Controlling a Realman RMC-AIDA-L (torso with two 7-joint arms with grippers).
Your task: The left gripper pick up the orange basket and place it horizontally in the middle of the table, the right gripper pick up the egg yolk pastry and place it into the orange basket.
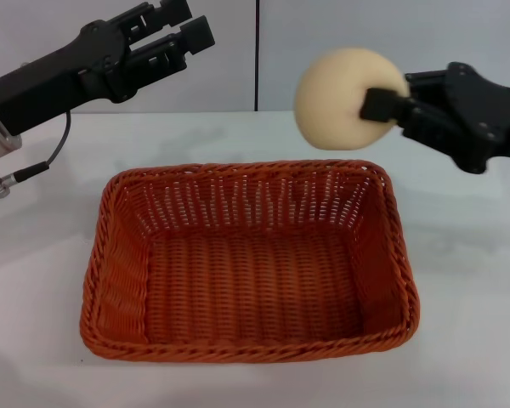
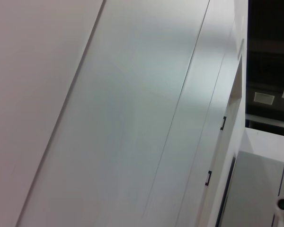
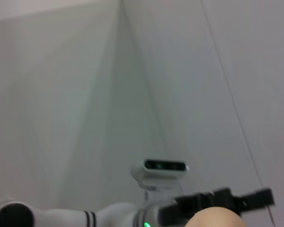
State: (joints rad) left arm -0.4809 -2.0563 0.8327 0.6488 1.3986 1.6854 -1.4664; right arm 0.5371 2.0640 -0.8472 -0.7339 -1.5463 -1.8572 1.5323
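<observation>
We see the orange basket (image 1: 251,263) lying flat on the white table (image 1: 467,255) at centre frame. At upper right, the right gripper (image 1: 382,106) clamps the egg yolk pastry (image 1: 344,98) in the air above the basket's far right corner. At upper left, the left gripper (image 1: 183,30) hangs raised, fingers wide apart, holding nothing.

No text, label, brand, number or sign can be read on anything in these views.
</observation>
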